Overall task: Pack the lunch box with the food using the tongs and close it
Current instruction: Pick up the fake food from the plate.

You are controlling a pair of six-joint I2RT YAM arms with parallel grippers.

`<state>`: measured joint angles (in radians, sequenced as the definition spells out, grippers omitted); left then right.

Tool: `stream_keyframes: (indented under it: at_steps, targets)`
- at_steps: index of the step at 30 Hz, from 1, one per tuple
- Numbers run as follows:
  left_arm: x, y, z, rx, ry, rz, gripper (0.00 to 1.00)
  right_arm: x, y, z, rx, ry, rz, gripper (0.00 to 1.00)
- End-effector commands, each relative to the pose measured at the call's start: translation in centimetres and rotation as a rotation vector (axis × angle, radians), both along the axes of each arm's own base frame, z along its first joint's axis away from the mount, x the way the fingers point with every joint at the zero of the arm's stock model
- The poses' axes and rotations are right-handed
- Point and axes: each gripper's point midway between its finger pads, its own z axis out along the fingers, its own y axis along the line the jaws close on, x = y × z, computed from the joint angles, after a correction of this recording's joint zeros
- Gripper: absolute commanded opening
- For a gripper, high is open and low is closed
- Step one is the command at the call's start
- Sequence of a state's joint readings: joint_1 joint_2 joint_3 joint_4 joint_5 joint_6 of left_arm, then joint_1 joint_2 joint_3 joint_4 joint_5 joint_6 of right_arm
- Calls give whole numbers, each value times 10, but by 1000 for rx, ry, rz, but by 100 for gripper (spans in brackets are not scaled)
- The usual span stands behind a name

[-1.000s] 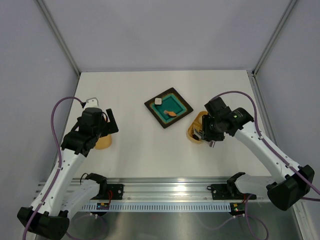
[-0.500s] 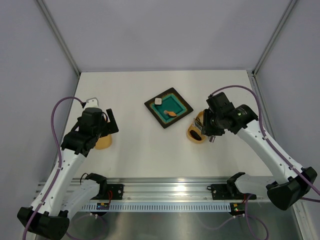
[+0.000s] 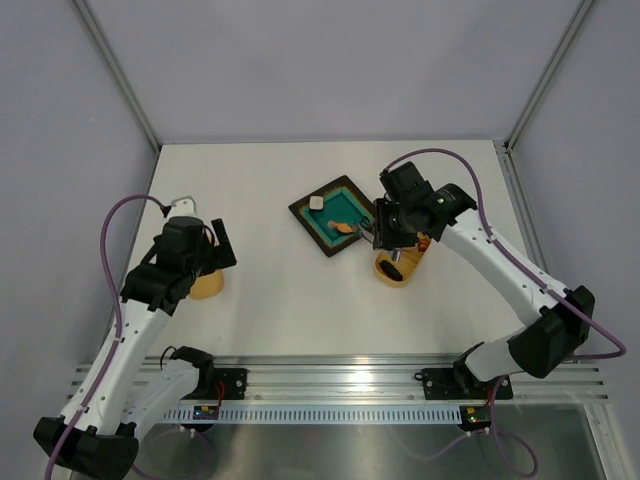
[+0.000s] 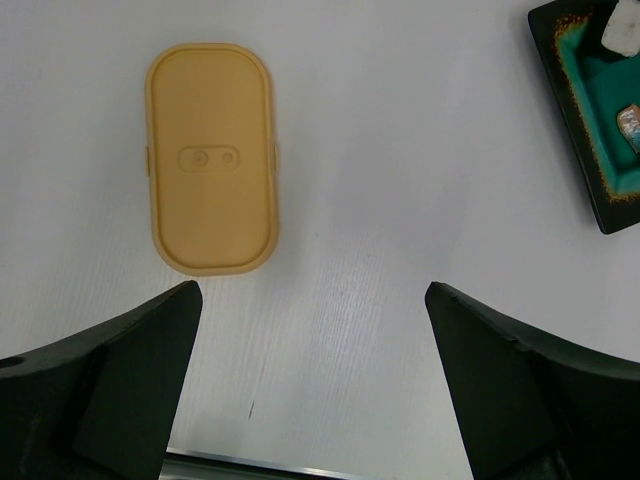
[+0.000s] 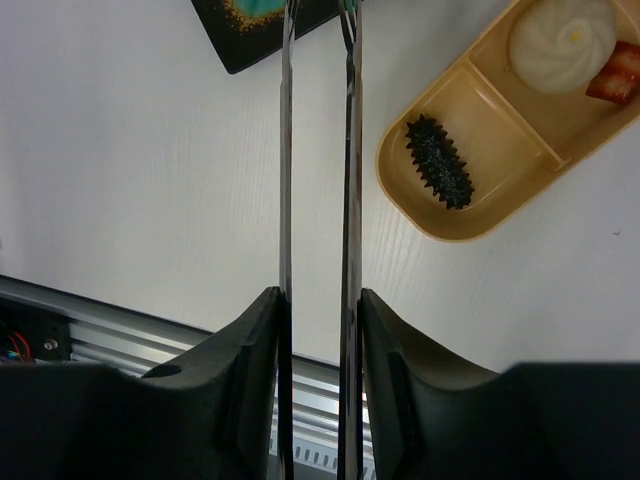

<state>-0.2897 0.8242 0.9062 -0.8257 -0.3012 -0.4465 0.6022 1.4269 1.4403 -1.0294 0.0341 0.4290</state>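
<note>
The yellow-orange lunch box (image 5: 430, 215) lies on the table with a dark spiky piece (image 5: 438, 170) in one compartment. Its other compartment holds a beige ball (image 5: 562, 30) and a reddish bit (image 5: 620, 75). My right gripper (image 5: 320, 300) is shut on the silver tongs (image 5: 285, 150), whose arms reach over the teal plate (image 3: 362, 203). On the plate lie a white cube (image 3: 316, 202) and an orange slice (image 3: 343, 227). In the top view the right gripper (image 3: 385, 228) hangs between the plate and the lunch box (image 3: 400, 268). My left gripper (image 4: 310, 290) hangs open and holds nothing.
The matching yellow-orange lid (image 4: 210, 158) lies flat on the table on the left, just beyond the left gripper's fingers. The plate's edge (image 4: 590, 160) shows at the right of the left wrist view. A metal rail runs along the table's near edge.
The right arm has swung left and away from over the lunch box toward the plate, carrying the tongs. The left arm has not moved.
</note>
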Motion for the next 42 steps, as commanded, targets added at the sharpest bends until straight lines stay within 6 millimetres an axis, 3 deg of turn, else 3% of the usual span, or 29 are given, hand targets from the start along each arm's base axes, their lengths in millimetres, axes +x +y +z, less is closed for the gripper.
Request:
stream_keyframes:
  at_steps: [1, 13, 23, 36, 42]
  targets:
    - [0, 4, 12, -6, -45, 28, 99, 22, 22, 5, 16, -54, 78, 42]
    - [-6, 9, 15, 2, -47, 47, 99, 49, 37, -17, -50, -41, 168, 51]
    - [-7, 10, 15, 8, -43, 51, 99, 53, 42, -36, -76, -5, 219, 56]
    - [-7, 11, 16, 7, -46, 54, 99, 66, 38, -52, -103, 5, 216, 56]
    - [-6, 10, 16, 9, -49, 52, 99, 65, 40, -53, -94, 13, 222, 48]
